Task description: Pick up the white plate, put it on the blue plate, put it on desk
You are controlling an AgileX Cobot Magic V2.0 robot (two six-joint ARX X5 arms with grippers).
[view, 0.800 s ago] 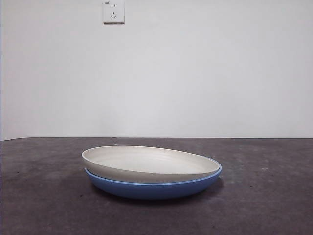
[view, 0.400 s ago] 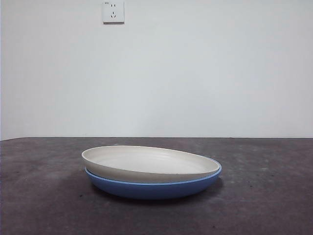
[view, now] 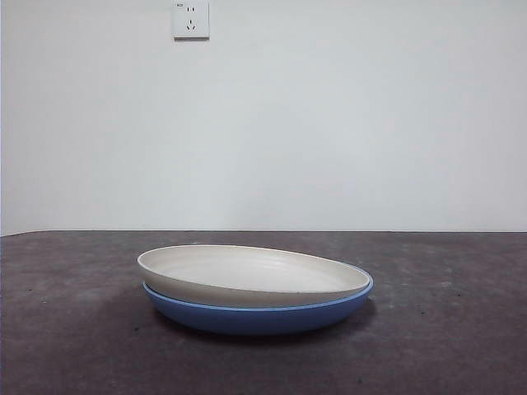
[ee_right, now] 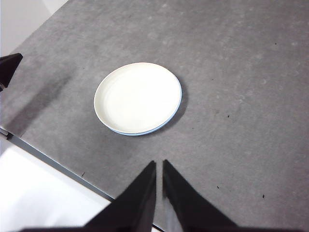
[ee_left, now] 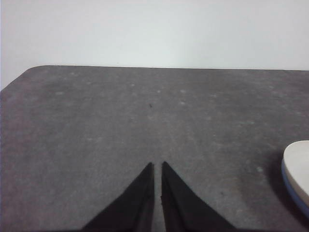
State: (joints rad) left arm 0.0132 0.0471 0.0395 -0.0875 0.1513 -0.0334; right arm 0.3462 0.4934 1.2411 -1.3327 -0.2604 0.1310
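The white plate lies inside the blue plate on the desk, tilted a little with its left rim raised. From high above, the right wrist view shows the white plate with only a thin crescent of the blue plate showing around it. My right gripper hangs shut and empty well above the stack. My left gripper is shut and empty low over the desk, apart from the white plate and the blue plate at the frame's side.
A white wall with a socket stands behind the desk. The desk's edge runs near the stack in the right wrist view, with the other arm's black tip beside it.
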